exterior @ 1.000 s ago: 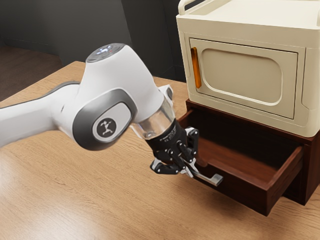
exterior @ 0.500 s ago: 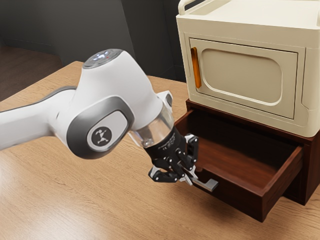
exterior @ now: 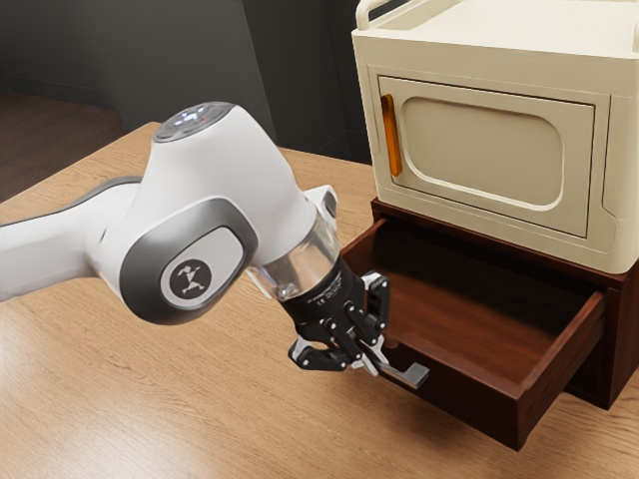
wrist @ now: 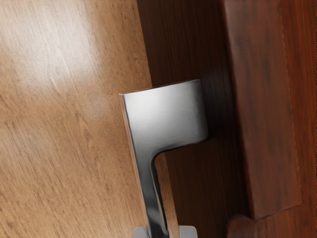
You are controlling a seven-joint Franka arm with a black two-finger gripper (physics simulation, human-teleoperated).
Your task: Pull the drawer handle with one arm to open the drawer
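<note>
In the exterior view the gripper (exterior: 371,362) covered 1 end of the silver drawer handle (exterior: 406,375), whose free end poked out at its 4 o'clock. The wrist view cut off the 2 fingertips (wrist: 188,232) at its edge; they stood slightly apart, 1 on each side of the handle's bar, with a narrow gap beside 1 of them, so they were not clamped on it. The handle sat on the front of the dark-wood drawer (exterior: 469,393), which was pulled out toward 7 o'clock. The gripper hid part of the drawer's front, and the drawer's back, under the cream cabinet (exterior: 479,58), was shadowed and hard to make out. The frame cropped that cabinet at 12 and 3 o'clock; its orange door handle (exterior: 390,136) stood upright at the door's 9 o'clock. The white arm (exterior: 215,215) came in from 9 o'clock, its base out of frame.

The tabletop (exterior: 200,399) was light, grained wood with a pale glare at 8 o'clock. Beyond it rose a dark grey wall (exterior: 170,60), with dim brown floor (exterior: 45,135) at 10 o'clock.
</note>
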